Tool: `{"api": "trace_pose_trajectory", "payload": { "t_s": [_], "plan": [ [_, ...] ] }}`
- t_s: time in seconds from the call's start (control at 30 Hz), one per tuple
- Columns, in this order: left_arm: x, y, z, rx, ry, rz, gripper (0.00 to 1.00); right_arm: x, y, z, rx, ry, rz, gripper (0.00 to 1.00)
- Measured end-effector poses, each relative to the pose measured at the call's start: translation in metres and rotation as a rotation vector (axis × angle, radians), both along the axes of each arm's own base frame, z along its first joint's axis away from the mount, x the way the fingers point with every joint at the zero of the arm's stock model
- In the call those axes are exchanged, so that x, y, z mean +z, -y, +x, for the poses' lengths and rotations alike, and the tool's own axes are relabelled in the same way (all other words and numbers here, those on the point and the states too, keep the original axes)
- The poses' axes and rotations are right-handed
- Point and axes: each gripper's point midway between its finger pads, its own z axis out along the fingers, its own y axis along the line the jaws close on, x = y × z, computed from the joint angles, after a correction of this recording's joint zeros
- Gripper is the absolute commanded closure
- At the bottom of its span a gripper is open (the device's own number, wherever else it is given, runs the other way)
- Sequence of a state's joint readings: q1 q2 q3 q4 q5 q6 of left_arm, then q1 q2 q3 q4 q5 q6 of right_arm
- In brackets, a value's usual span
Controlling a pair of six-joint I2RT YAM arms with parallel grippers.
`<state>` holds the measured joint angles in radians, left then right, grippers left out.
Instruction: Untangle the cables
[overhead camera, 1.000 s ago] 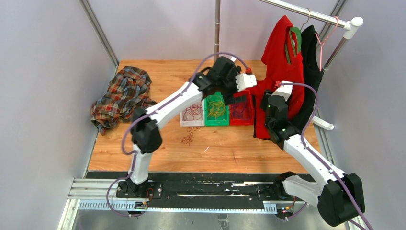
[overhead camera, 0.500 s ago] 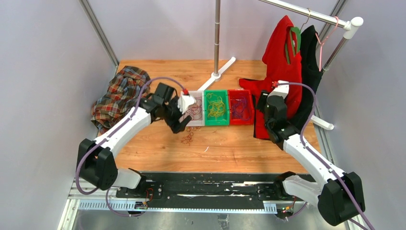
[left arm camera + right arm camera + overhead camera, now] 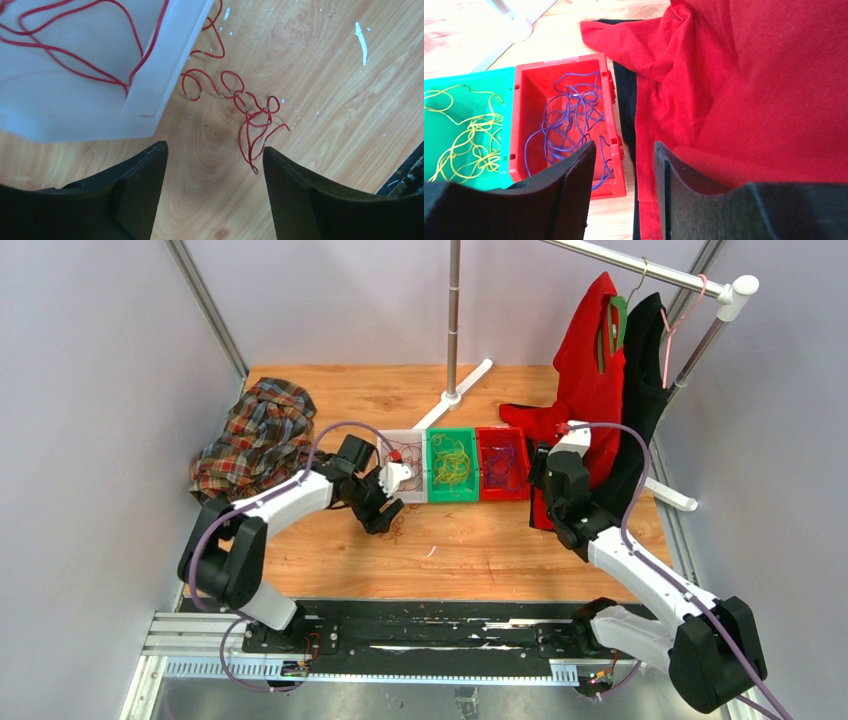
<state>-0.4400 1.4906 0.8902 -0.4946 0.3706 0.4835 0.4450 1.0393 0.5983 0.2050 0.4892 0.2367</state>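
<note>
One dark red cable tangle (image 3: 250, 117) lay loose on the wooden table (image 3: 320, 75), just beside the near corner of the white bin (image 3: 150, 75), which held more red strands (image 3: 65, 50). The yellow cables (image 3: 469, 140) filled the green bin (image 3: 469, 80) and the purple cables (image 3: 569, 117) the red bin (image 3: 559, 61). The left gripper (image 3: 212, 150) hovered over bare wood by the tangle, fingers wide, empty. The right gripper (image 3: 624, 147) hung near the red bin, fingers narrowly parted, empty. A red garment (image 3: 749, 90) on the rail (image 3: 640, 270) spilled onto the table by the red bin, a black garment (image 3: 645, 350) beside it. A plaid shirt (image 3: 255, 435) lay at the far left, below the grey wall (image 3: 90, 390).
</note>
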Motion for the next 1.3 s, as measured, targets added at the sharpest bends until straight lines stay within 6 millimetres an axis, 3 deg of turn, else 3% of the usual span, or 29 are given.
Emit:
{"api": "trace_pose_trajectory", "payload": {
  "t_s": [0.1,0.17,0.2,0.23,0.27,0.3,0.37,0.47,0.57,0.6,0.63,0.67,0.83,1.0,1.17,1.3],
  "plan": [
    [-0.015,0.002,-0.003,-0.015,-0.045,0.006,0.32,0.0,-0.004,-0.001,0.013,0.001,0.004,0.55],
    [-0.022,0.003,-0.007,-0.036,-0.076,0.005,0.4,0.001,-0.006,-0.002,0.02,0.004,0.006,0.57],
    [-0.024,0.004,-0.01,-0.047,-0.086,0.004,0.49,0.001,-0.008,-0.002,0.025,0.006,0.007,0.58],
    [-0.025,0.004,-0.011,-0.055,-0.092,0.003,0.69,0.002,-0.009,-0.002,0.028,0.008,0.009,0.6],
    [-0.025,0.004,-0.012,-0.061,-0.092,0.002,0.82,0.002,-0.011,-0.002,0.033,0.01,0.01,0.62],
    [-0.024,0.005,-0.011,-0.079,-0.085,0.0,0.91,0.002,-0.012,-0.003,0.037,0.009,0.011,0.64],
    [-0.023,0.005,-0.013,-0.085,-0.094,-0.002,0.99,0.002,-0.014,-0.003,0.043,0.01,0.014,0.67],
    [-0.006,0.006,-0.016,-0.114,-0.09,-0.013,0.99,0.003,-0.017,-0.003,0.054,0.012,0.018,0.66],
    [0.035,0.01,-0.019,-0.159,-0.033,-0.054,0.99,0.008,-0.034,-0.004,0.118,0.03,0.037,0.59],
    [0.055,0.012,-0.02,-0.183,-0.005,-0.075,0.99,0.01,-0.045,-0.005,0.164,0.038,0.049,0.55],
    [0.109,0.016,-0.027,-0.246,0.083,-0.133,0.99,0.02,-0.089,-0.012,0.352,0.071,0.085,0.45],
    [0.111,0.016,-0.028,-0.25,0.088,-0.136,0.99,0.02,-0.089,-0.012,0.352,0.071,0.085,0.41],
    [0.158,0.011,-0.052,-0.325,0.127,-0.161,0.99,0.04,-0.174,-0.051,0.734,0.117,0.148,0.35],
    [0.187,0.009,-0.068,-0.371,0.169,-0.194,0.99,0.075,-0.244,-0.097,1.052,0.185,0.226,0.35],
    [0.206,0.011,-0.074,-0.393,0.193,-0.226,0.99,0.093,-0.282,-0.122,1.21,0.213,0.254,0.36],
    [0.214,0.013,-0.076,-0.402,0.201,-0.246,1.0,0.092,-0.303,-0.13,1.289,0.201,0.263,0.44]
  ]
}}
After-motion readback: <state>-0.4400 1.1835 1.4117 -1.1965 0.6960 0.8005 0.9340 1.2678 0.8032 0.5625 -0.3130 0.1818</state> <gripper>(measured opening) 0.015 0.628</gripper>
